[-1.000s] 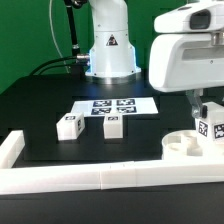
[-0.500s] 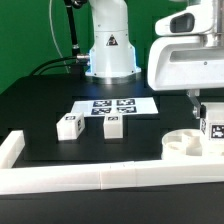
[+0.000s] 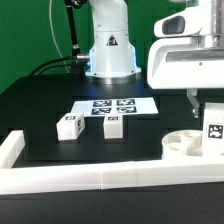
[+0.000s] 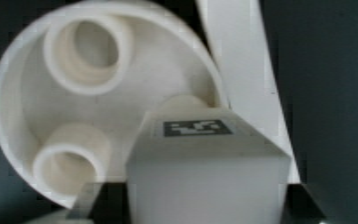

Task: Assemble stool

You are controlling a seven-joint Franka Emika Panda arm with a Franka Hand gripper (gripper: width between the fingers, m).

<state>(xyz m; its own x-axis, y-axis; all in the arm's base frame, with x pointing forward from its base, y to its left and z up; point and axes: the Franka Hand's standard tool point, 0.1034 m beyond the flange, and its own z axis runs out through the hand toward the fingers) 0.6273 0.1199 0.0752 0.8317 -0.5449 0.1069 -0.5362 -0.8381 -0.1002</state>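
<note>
Tool grips a tagged leg upright between narrowly parted jaws, over the seat at the exterior view's right beside the rail, while a second leg and third leg lie on the desk near the marker board.

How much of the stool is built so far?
Done: nothing that shows. The round seat has empty sockets and no leg fitted that I can see. In hand: the gripper has its jaws shut on the first leg, right over the seat. Left: the second leg and third leg lie loose, away from the seat.
</note>
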